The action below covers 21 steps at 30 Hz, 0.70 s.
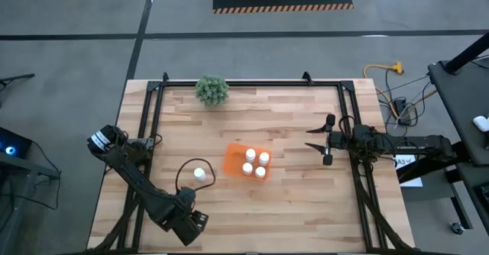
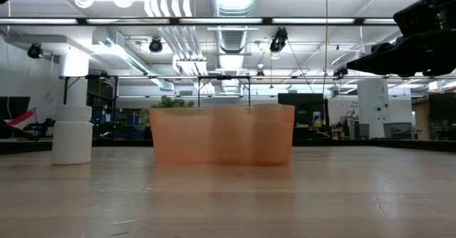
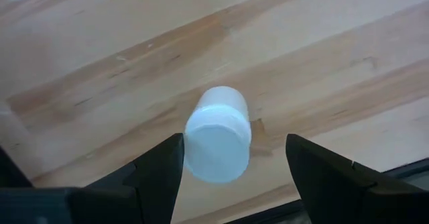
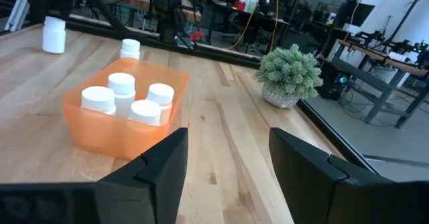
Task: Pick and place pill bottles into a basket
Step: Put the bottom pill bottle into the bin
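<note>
I count four pill bottles (image 1: 255, 164) already standing in the basket (image 1: 232, 160) near mid-table; two loose bottles stand on the wood to its left; my left gripper (image 3: 234, 160) hovers above one of them, fingers wide, holding nothing; the right gripper (image 1: 324, 143) waits right of the basket, partly parted, empty.

Table (image 1: 290, 201): pale wood planks, smooth matt grain. Basket (image 4: 100, 127): translucent orange plastic. Pill bottles (image 4: 124, 90): matt white plastic, ridged caps.
</note>
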Motion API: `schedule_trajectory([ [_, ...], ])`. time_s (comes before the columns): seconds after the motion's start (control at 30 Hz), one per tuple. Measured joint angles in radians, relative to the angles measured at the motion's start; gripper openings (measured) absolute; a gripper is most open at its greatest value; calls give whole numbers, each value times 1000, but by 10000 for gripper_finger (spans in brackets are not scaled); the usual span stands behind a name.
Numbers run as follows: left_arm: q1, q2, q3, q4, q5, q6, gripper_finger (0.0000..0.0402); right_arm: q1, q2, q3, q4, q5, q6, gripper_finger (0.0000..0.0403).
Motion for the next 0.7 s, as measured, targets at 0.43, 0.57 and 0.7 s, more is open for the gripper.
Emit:
schedule_trajectory([
  [0.43,0,0,11,0,8,15,244,0,0,0,0,0,0,199],
  [0.57,0,0,11,0,10,15,244,0,0,0,0,0,0,199],
  [0.7,0,1,10,1,10,15,244,0,0,0,0,0,0,199],
])
